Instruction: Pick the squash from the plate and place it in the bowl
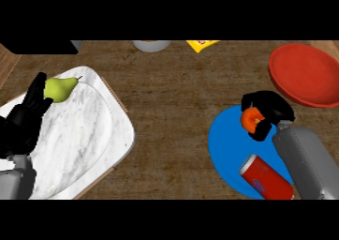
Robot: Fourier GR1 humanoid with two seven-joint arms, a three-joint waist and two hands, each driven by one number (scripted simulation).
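The right hand (268, 111) has its black fingers (259, 131) curled round the squash (252, 119), an orange thing that shows only partly between them. Hand and squash sit over the upper edge of the blue plate (224, 140), on the side nearest the red bowl (307, 75). I cannot tell whether the squash is resting on the plate or already lifted clear of it.

So the pick looks done, or very nearly: the squash is in the grip. What is left, as I judge it, is the carry up and to the right, over the bowl's rim, and then the letting go. The bowl lies near, just beyond the plate, and holds nothing that I can see.

A red can (266, 178) lies on the lower part of the plate, beside the grey forearm, and takes no part in this.

The left hand (24, 122) rests at the left over a marble board (89, 140), fingers relaxed and holding nothing, with a green pear (60, 88) just beyond it. All of it sits on the brown desk (172, 93).
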